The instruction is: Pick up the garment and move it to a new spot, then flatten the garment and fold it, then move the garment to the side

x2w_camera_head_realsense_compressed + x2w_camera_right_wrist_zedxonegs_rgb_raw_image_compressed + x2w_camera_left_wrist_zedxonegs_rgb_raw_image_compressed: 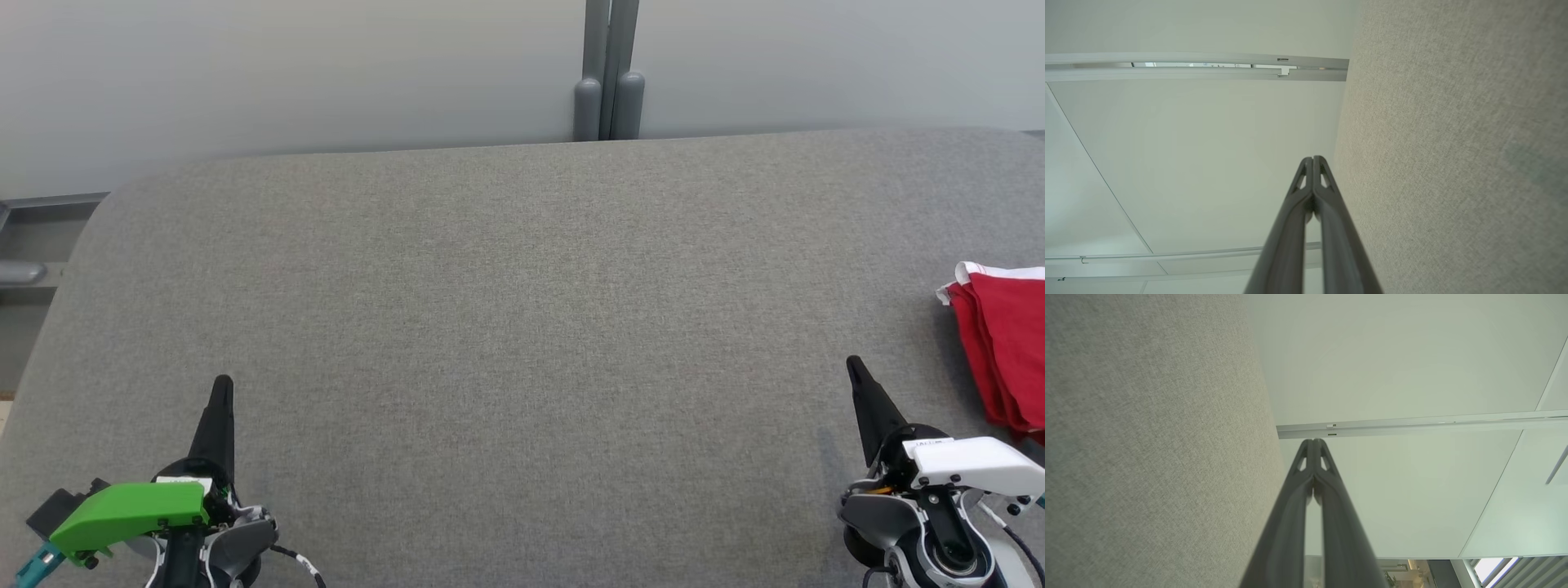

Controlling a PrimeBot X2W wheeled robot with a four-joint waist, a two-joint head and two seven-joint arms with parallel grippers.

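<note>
1. Green moulded plastic forms a cover (131,508) on the left wrist, low at the left of the head view. Above it the left gripper (222,382) rises as one dark tapering spike, its two long fingers pressed flat together with nothing between them.
2. Seen from the left wrist, the left gripper (1314,442) meets at its tips, with a small triangular cut-out behind each. Coarse woven cloth lies to one side, and smooth pale panels crossed by a metal rail (1412,424) lie to the other.
3. Grey upholstery (522,327), finely flecked and matte, covers the wide surface, which has a rounded far-left corner.
4. Two rounded grey posts (608,90) stand against the pale wall behind the far edge.
5. The right gripper (853,363) leans slightly left from a glossy white shell (971,461). Its fingers are closed tip to tip and hold nothing, as the right wrist view (1313,158) confirms.
6. The garment (1008,351), red with a white edge, lies in soft folded layers on the upholstery at the right border, near the right gripper but apart from it.
</note>
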